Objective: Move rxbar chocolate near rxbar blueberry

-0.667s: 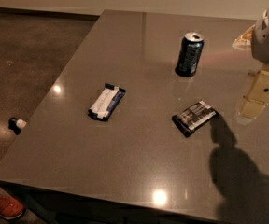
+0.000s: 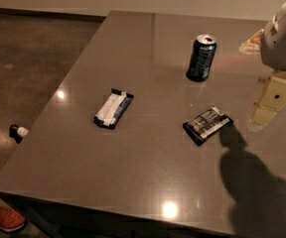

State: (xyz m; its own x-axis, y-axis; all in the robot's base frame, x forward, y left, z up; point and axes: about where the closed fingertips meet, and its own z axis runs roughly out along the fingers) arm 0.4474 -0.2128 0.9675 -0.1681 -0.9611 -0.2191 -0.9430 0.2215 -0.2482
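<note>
The rxbar chocolate (image 2: 207, 125), a flat bar in a black wrapper with white lettering, lies on the grey table (image 2: 148, 182) right of centre. The rxbar blueberry (image 2: 113, 108), dark blue with a white central panel, lies to its left near the table's middle. My gripper (image 2: 263, 114) hangs at the right edge of the view, above the table and to the right of the chocolate bar, apart from it. It holds nothing that I can see.
A dark blue drink can (image 2: 201, 57) stands upright behind the chocolate bar. The arm's shadow falls on the table's front right. On the floor at the left lie a small dark object (image 2: 17, 132) and a red shoe (image 2: 3, 218).
My gripper has shifted slightly down and left, toward the chocolate bar. The bars and can have not moved.
</note>
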